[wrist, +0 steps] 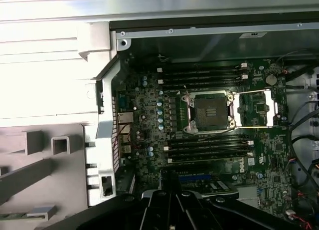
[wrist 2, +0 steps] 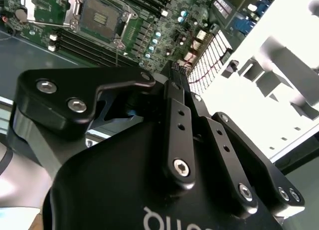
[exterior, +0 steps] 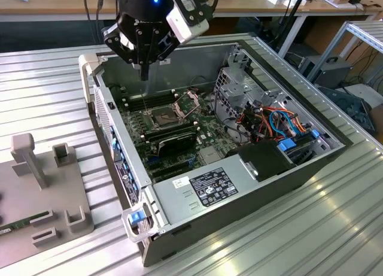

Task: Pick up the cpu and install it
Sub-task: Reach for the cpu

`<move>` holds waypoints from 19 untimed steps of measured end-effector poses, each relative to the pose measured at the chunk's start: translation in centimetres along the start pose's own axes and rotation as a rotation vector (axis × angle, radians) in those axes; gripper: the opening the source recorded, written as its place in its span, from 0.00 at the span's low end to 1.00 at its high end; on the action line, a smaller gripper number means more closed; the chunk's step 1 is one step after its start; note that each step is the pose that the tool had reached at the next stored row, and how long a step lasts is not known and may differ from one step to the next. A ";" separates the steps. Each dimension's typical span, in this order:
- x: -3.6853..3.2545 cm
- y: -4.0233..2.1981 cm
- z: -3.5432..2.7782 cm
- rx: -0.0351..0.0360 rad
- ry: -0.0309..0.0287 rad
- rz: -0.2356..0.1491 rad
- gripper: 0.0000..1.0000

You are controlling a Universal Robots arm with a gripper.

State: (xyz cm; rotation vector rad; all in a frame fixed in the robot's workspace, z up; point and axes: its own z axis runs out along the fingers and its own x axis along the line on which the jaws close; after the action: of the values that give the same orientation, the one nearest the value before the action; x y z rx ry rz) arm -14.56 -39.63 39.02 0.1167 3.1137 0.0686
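One tool [exterior: 143, 72], pressed together, above open case [exterior: 299, 174]; cpu whereabouts we cannot tell (perhaps pinched edge-on). Socket [wrist: 208, 113] bare, frame [wrist: 270, 108] flipped open. We judge: move left away from socket to case's left edge, stay high, clear of frame.

Black gripper [wrist 2: 175, 70] in the foreground, fingers pressed together at the tips, green motherboard [wrist 2: 164, 28] beyond it, open socket [wrist 2: 99, 13], dark memory slots [wrist 2: 84, 44] just beside the socket
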 end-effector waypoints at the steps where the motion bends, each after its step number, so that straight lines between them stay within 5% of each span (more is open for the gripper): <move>1: 0.31 -0.02 0.00 -0.0001 0.0000 0.000 0.11; 10: 3.95 -0.30 -0.01 0.0000 0.0000 0.000 0.11; 16: 8.22 -0.63 0.10 0.0003 0.0000 0.000 0.11; 19: 9.79 -0.75 0.15 0.0006 0.0000 0.000 0.11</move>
State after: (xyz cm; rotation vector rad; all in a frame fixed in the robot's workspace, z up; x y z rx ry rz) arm -24.37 -39.64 38.61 0.1166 3.1137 0.0677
